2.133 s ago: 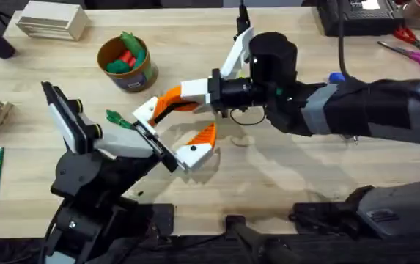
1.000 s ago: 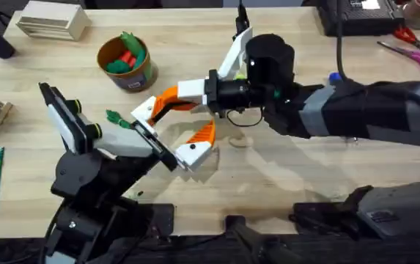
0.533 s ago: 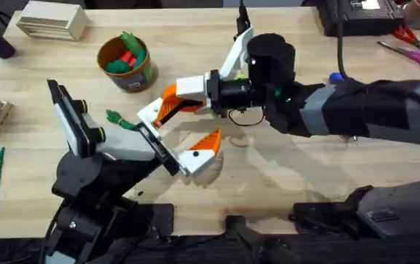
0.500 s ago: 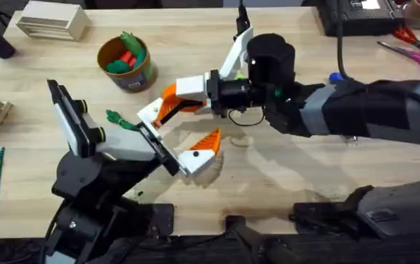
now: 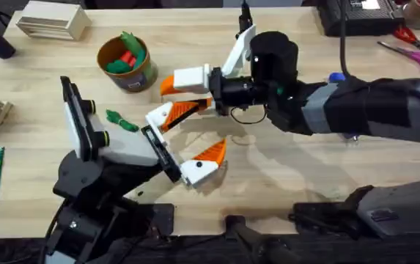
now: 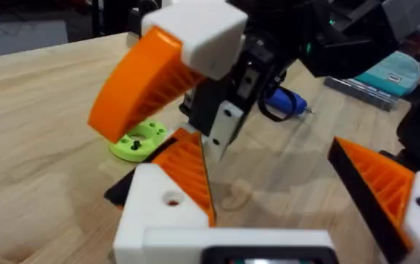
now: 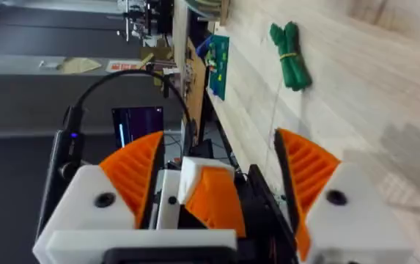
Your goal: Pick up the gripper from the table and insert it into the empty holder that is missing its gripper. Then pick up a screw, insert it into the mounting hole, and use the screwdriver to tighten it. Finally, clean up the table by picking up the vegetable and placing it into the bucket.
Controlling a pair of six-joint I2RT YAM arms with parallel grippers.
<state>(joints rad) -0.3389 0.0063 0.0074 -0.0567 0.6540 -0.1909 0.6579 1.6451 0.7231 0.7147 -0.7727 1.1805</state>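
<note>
Vegetable lies on the table beside the spread left gripper, facing the spread right gripper.

We see our left hand spread open mid-bench, our right hand open just above it, the vegetable lying nearby.
</note>
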